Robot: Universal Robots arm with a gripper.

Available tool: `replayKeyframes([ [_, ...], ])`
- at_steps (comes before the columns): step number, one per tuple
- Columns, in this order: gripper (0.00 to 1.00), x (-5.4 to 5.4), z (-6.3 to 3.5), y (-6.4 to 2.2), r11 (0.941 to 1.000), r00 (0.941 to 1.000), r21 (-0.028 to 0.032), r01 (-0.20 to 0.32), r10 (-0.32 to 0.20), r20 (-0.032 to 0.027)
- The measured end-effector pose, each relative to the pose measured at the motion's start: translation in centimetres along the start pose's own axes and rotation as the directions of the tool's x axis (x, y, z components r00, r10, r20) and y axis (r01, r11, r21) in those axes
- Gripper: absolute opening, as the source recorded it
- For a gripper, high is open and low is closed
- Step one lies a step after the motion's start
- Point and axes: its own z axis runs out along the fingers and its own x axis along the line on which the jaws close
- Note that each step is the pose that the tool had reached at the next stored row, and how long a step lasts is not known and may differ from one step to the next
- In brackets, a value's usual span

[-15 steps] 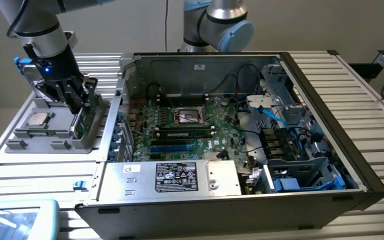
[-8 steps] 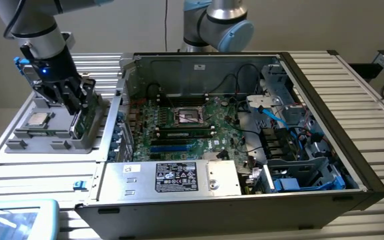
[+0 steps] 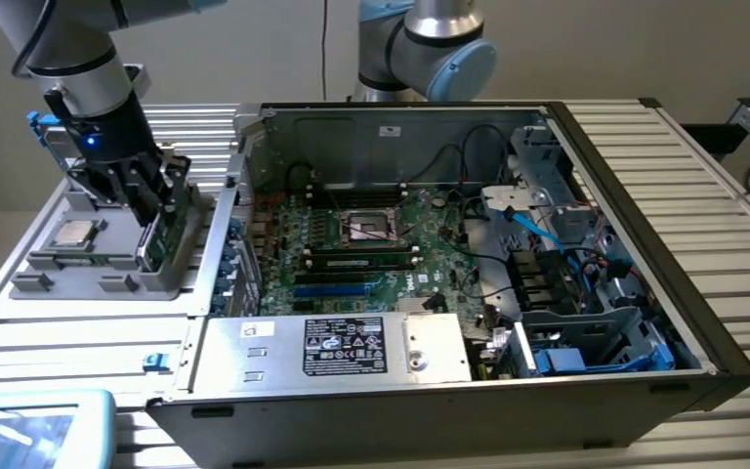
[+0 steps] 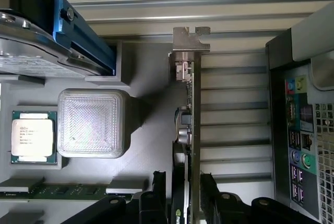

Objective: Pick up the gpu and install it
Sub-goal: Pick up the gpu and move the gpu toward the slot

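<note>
Wrist view: end effector (image 4: 183, 177) spread, fingers (image 4: 158, 187) straddling the standing gpu (image 4: 190, 104) (not pinching it) on the gray holder (image 4: 148, 151).

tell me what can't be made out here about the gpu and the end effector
Exterior view: most of the gpu, hidden behind the end effector.
Wrist view: one end of the card, cut off by the picture's edge between the fingers.
Wrist view: its cooler face, seen only edge-on.
Exterior view: the motherboard slots, too small to tell which are free.
</note>
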Motion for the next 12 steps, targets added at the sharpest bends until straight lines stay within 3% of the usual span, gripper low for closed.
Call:
replayKeyframes([
  [5,0.4,0.0,0.0,0.0,1.0,1.0,0.0001,0.0,0.0,-0.0006],
  [9,0.27,0.0,0.0,0.0,1.0,1.0,0.0001,0.0,0.0,-0.0008],
  [12,0.27,0.0,0.0,0.0,1.0,1.0,0.0001,0.0,0.0,-0.0008],
])
